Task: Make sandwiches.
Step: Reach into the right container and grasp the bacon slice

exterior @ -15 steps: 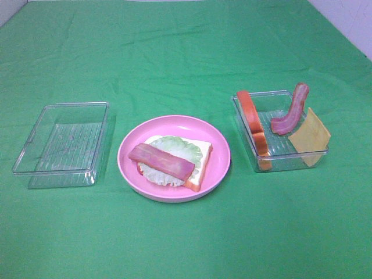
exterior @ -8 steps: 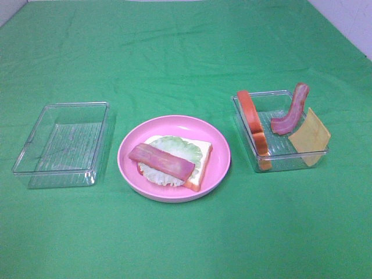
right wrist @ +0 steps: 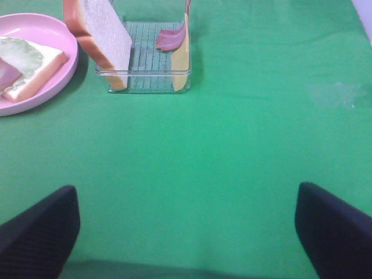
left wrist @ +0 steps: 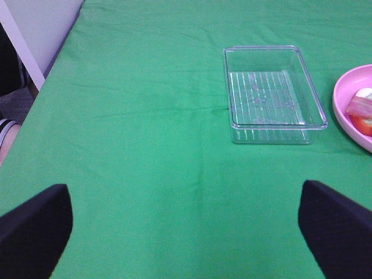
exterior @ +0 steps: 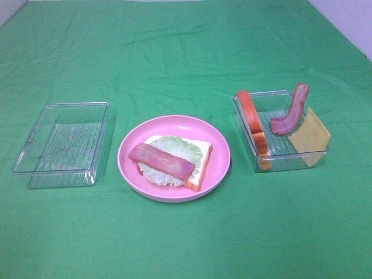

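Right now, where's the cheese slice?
In the exterior high view, the cheese slice leans against the right wall of the right-hand tray, beside the upright bacon strip.

Of the left gripper [left wrist: 186,232], the wrist view shows 2 matte black fingers [left wrist: 35,229], each a broad dark wedge with a rounded corner and a fine, dimpled grid texture over its surface. The right gripper [right wrist: 186,232] has 2 matching matte black fingers [right wrist: 334,229] of the same blunt, rounded shape and the same faint cross-hatched pattern.
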`<state>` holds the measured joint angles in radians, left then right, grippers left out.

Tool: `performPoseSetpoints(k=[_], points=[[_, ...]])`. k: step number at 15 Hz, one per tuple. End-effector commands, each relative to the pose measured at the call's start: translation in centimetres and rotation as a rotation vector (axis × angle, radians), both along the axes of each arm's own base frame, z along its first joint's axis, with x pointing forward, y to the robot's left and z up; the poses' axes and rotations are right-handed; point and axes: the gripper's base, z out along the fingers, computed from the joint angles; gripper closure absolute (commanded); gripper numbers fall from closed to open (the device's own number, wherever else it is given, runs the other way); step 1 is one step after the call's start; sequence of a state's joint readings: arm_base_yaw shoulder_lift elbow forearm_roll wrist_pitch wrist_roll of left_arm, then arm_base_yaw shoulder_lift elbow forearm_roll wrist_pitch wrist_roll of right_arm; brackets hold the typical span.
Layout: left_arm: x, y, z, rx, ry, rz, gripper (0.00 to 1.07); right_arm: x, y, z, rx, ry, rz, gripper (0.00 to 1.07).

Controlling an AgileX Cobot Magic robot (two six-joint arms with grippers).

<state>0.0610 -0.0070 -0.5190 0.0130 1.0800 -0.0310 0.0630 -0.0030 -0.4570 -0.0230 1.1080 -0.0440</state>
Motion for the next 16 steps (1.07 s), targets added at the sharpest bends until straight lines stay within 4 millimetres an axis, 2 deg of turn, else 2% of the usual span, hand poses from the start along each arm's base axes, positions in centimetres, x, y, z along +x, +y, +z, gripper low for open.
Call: performPoseSetpoints(k=[1, 4, 6, 8, 11, 13, 14, 16], points=[[-0.2, -0.1, 0.0, -0.003, -0.014, -0.002, 0.06, -0.3, 0.0, 0.0, 0.008, -0.034, -0.004, 0.11], [-0.2, -0.1, 0.0, -0.003, -0.014, -0.002, 0.06, 0.1, 0.1, 0.8, 0.008, -0.053, -0.004, 0.11], [-0.2, -0.1, 0.0, -0.003, -0.014, -0.002, 0.06, 1.8, 0.2, 2.2, 0.009, -0.078, -0.002, 0.11], [-0.2, -0.1, 0.0, -0.003, -0.014, -0.002, 0.06, 4.5, 0.4, 3.3, 0.011, -0.059, 0.003, 0.11], [-0.2, -0.1, 0.0, -0.003, -0.014, -0.002, 0.06, 9.4, 0.9, 4.4, 0.041, 0.056, 0.010, 0.11], [-0.2, -0.1, 0.0, -0.003, -0.014, -0.002, 0.06, 13.2, 1.2, 5.4, 0.047, 0.158, 0.010, 0.11], [-0.2, -0.1, 0.0, -0.003, -0.014, -0.002, 0.06, 16.1, 1.4, 6.1, 0.041, 0.225, 0.010, 0.11], [-0.2, -0.1, 0.0, -0.003, -0.014, -0.002, 0.06, 19.6, 1.6, 5.9, 0.032, 0.348, 0.010, 0.11]])
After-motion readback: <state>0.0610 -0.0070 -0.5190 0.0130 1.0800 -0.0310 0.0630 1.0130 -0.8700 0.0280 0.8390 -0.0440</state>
